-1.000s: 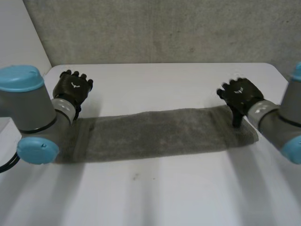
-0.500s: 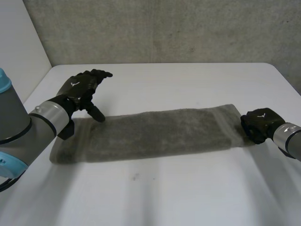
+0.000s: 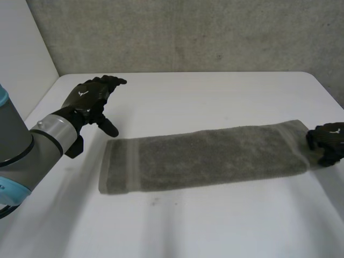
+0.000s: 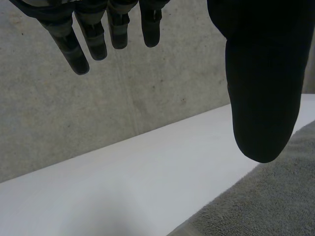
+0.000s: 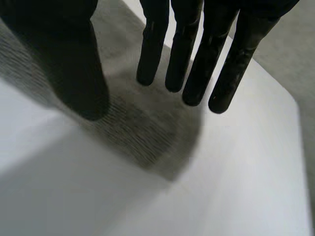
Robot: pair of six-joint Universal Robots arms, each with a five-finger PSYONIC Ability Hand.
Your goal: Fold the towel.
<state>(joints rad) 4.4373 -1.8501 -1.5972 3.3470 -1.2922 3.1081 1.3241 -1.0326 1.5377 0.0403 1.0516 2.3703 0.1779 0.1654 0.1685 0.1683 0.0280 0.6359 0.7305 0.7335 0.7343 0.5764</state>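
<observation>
A grey towel (image 3: pixel 204 156), folded into a long strip, lies flat across the white table (image 3: pixel 215 91). My left hand (image 3: pixel 87 99) hovers open just beyond the strip's left end and touches nothing. In the left wrist view its thumb (image 4: pixel 261 73) hangs over the towel's edge (image 4: pixel 261 206), the straight fingers (image 4: pixel 98 34) against the concrete wall. My right hand (image 3: pixel 329 141) is at the towel's right end. In the right wrist view its fingers (image 5: pixel 184 49) are straight and apart from the thumb (image 5: pixel 74 64), above the towel's end corner (image 5: pixel 142 132), which lies flat.
A grey concrete wall (image 3: pixel 188 32) stands behind the table's far edge. A white panel (image 3: pixel 21 48) rises at the far left. Bare tabletop lies in front of and behind the towel. The right hand is near the table's right edge.
The towel has slid to the right along the table, and my right hand has moved right with its end. My left hand has turned, spread out and come off the towel.
</observation>
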